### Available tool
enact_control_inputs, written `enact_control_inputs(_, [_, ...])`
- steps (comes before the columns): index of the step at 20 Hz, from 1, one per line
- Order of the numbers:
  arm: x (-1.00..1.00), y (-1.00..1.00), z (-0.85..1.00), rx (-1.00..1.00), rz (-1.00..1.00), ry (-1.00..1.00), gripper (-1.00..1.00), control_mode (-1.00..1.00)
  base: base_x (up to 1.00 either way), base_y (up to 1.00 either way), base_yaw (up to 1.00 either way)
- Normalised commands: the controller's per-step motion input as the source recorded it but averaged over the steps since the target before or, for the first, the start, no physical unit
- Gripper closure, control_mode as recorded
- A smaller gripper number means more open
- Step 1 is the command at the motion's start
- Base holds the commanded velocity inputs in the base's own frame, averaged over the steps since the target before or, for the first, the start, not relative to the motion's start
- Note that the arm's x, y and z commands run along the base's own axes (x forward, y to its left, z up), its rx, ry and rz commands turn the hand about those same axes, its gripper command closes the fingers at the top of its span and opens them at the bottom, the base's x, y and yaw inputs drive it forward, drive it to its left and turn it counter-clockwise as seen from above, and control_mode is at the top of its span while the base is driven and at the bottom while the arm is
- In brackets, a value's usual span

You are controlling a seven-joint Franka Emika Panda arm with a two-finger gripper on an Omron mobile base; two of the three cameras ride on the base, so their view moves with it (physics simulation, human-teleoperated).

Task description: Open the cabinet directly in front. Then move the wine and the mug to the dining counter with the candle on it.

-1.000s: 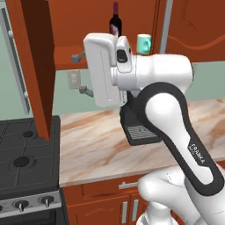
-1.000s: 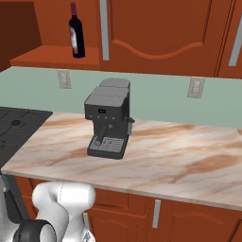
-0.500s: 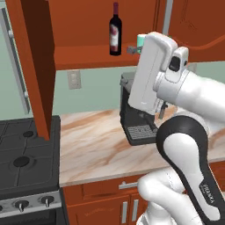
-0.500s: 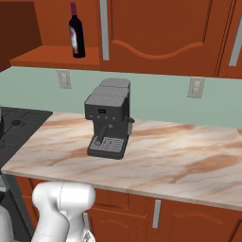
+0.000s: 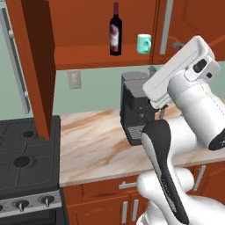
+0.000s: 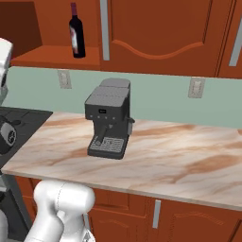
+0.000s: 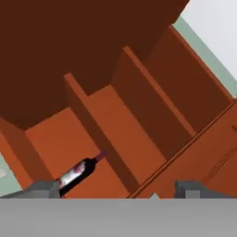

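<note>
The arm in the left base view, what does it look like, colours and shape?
The arm is glossy white with rounded, bulky links, a curved black band at one joint and a flat white block at its upper end. In the hand view the gripper has two small grey fingertips.

A dark grey coffee machine (image 6: 108,124) stands upright on the beige marble desk (image 6: 179,163), towards the pale green back wall (image 6: 156,97). Two white wall outlets (image 6: 63,79) sit on that wall, one on each side of the machine. A black cooktop (image 5: 24,165) with knobs along its front lies at the desk's left end, and reddish-brown base cabinets (image 6: 189,223) with silver handles run below.
</note>
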Motion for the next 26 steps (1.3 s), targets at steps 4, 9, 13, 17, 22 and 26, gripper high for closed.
enact_control_inputs(4, [0.0, -0.67, 0.36, 0.52, -0.25, 0.35, -1.0, -1.0, 0.0, 0.0, 0.0])
enact_control_inputs(9, [0.0, -0.49, 0.39, 0.47, -0.09, 0.42, -1.0, -1.0, 0.0, 0.0, 0.0])
enact_control_inputs(13, [-0.09, -0.36, 0.19, 0.35, 0.0, 0.35, -1.0, -1.0, 0.0, 0.0, 0.0])
enact_control_inputs(17, [-0.13, -0.23, 0.0, 0.24, 0.0, 0.26, -1.0, -1.0, 0.0, 0.0, 0.0])
enact_control_inputs(22, [-0.05, -0.15, -0.12, 0.18, 0.0, 0.23, -1.0, -1.0, 0.0, 0.0, 0.0])
enact_control_inputs(26, [0.0, -0.04, -0.46, 0.11, 0.02, 0.16, -1.0, -1.0, 0.0, 0.0, 0.0])
